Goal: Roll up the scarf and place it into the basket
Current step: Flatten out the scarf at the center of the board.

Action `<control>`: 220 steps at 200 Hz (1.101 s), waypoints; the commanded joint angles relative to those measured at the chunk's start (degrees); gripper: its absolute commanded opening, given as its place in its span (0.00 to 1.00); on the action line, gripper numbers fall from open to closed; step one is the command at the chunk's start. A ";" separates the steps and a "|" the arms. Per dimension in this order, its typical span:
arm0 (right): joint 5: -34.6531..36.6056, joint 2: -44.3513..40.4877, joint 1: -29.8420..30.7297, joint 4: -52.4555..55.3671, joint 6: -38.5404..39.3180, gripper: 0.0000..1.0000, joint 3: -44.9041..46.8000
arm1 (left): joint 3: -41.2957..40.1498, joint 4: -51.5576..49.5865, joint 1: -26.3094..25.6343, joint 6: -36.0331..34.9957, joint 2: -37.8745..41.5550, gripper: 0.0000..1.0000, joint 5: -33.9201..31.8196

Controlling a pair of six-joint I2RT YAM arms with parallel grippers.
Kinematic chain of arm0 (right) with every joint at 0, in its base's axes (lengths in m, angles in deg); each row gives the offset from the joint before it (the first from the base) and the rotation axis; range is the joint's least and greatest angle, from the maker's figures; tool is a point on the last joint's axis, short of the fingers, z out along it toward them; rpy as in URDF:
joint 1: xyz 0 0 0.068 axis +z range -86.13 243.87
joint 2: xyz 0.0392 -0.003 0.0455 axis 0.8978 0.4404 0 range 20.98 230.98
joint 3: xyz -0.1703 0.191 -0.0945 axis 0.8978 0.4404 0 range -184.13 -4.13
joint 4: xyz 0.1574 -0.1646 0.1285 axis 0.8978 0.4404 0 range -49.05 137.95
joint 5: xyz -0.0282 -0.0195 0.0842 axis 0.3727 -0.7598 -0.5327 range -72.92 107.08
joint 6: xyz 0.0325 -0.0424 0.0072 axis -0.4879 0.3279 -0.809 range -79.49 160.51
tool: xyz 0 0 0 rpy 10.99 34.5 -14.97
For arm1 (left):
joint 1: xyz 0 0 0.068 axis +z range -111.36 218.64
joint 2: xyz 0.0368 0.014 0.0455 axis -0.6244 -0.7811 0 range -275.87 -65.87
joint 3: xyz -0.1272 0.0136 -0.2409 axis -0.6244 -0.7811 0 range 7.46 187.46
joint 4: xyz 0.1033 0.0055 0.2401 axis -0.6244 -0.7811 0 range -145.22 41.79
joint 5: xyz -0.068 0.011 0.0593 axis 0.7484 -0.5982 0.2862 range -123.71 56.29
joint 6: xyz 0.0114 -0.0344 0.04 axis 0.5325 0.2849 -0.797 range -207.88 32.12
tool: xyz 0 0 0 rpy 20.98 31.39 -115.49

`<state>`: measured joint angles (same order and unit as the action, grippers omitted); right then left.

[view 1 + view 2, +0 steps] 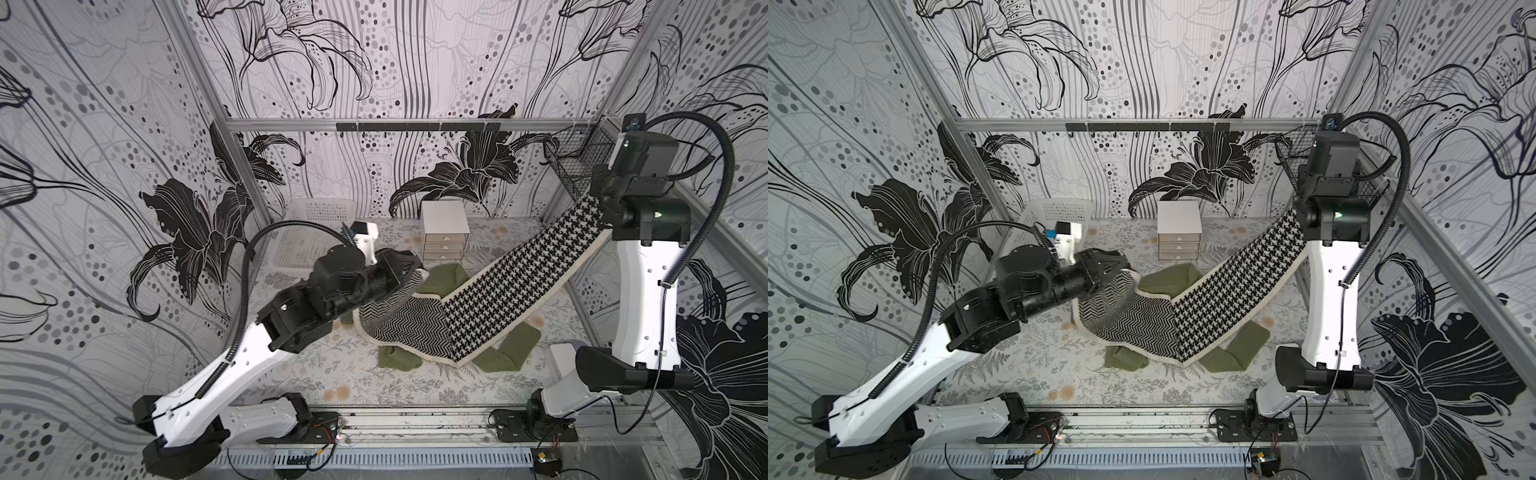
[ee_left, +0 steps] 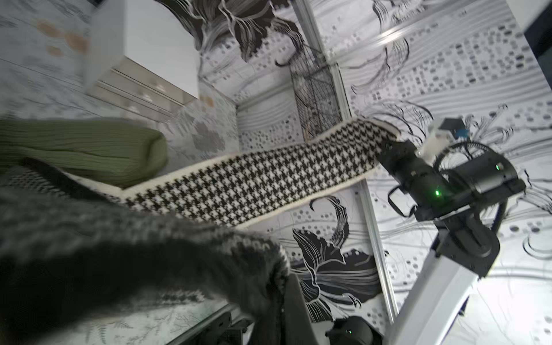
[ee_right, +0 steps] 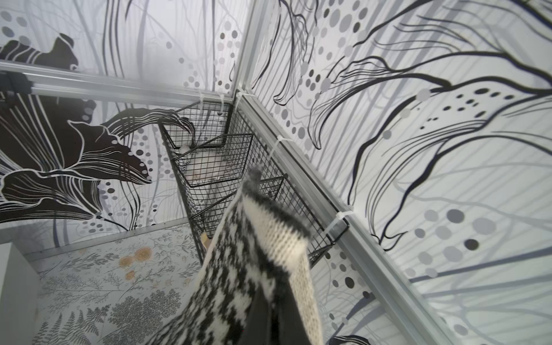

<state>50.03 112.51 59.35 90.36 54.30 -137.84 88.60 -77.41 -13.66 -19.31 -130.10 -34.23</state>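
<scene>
The scarf point(image 1: 519, 282) is a long black-and-white knit, houndstooth on one half and herringbone on the other, with a cream edge. It hangs in a sagging V between both arms in both top views, its fold touching the table at the front point(image 1: 1183, 357). My left gripper point(image 1: 417, 270) is shut on the herringbone end point(image 2: 209, 257) high above the table's middle. My right gripper point(image 1: 598, 201) is shut on the houndstooth end point(image 3: 239, 268), raised high at the back right. The basket point(image 1: 316, 212), white and perforated, sits at the back left behind my left wrist and holds nothing.
Green knit pieces point(image 1: 442, 278) point(image 1: 509, 347) point(image 1: 397, 357) lie on the table under the scarf. A small white drawer unit point(image 1: 445, 228) stands at the back centre. A black wire mesh basket point(image 1: 575, 158) hangs in the back right corner, close to my right wrist.
</scene>
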 commanded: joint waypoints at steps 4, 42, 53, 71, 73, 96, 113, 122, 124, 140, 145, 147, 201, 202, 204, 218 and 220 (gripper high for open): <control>2.39 0.36 -1.32 -0.67 2.53 0.00 -4.28 | -8.25 6.02 -0.35 3.66 16.17 0.00 -15.38; 1.57 2.53 -1.66 0.59 1.68 0.00 -6.47 | -17.85 -18.22 -0.35 16.53 38.17 0.00 -45.23; 1.05 3.02 -1.67 1.78 0.28 0.00 -6.18 | -18.91 -23.64 -0.35 18.12 42.71 0.00 -51.67; 0.37 2.93 -1.58 1.61 -0.85 0.00 -4.04 | -18.39 -31.87 -0.52 23.34 46.48 0.00 -58.33; 0.19 2.84 -1.56 1.51 -0.95 0.00 -3.89 | -18.28 -32.22 -0.53 23.51 46.83 0.00 -58.74; -1.63 2.92 -1.14 1.32 -1.77 0.00 -3.36 | -17.21 -32.55 -0.62 22.48 46.05 0.00 -57.79; -4.85 2.76 -0.63 2.03 -2.54 0.00 -3.56 | -16.22 -44.31 -0.62 35.71 42.90 0.00 -56.32; -6.09 2.24 -0.25 1.81 -2.97 0.00 -2.60 | -17.01 -53.38 -0.63 46.89 41.78 0.00 -56.71; -6.39 1.96 -0.17 1.65 -2.97 0.00 -2.30 | -17.30 -55.42 -0.64 49.50 41.65 0.00 -56.77; -8.76 -0.03 0.50 -0.26 -3.32 0.00 1.45 | -21.63 -62.27 -0.63 60.59 42.87 0.00 -58.61; -10.71 -0.72 0.67 -1.03 -3.30 0.00 2.72 | -23.05 -62.14 -0.66 60.76 43.58 0.00 -60.11; -11.11 -0.95 0.65 -1.28 -3.25 0.00 3.10 | -23.51 -62.33 -0.63 61.23 43.84 0.00 -60.83; -11.63 -3.39 3.08 -1.42 -2.76 0.00 7.17 | -34.88 -72.85 -0.35 79.11 44.89 0.09 -77.74; -11.43 -3.42 3.18 -1.55 -2.65 0.00 7.29 | -34.90 -72.85 -0.35 79.01 44.85 0.09 -77.85; -11.09 -3.56 3.37 -1.67 -2.45 0.00 7.56 | -34.91 -72.85 -0.35 78.78 44.68 0.10 -78.10; -10.53 -3.81 3.69 -1.51 -2.50 0.00 8.17 | -33.87 -72.81 -0.31 76.13 42.71 0.33 -78.98; -10.67 -3.90 3.71 -1.46 -2.66 0.00 8.26 | -33.75 -72.77 -0.28 75.84 42.41 0.37 -79.08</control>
<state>38.53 110.98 62.07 90.77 51.93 -130.51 54.09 -139.61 -14.29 30.37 -85.64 -105.00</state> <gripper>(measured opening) 0.051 0.218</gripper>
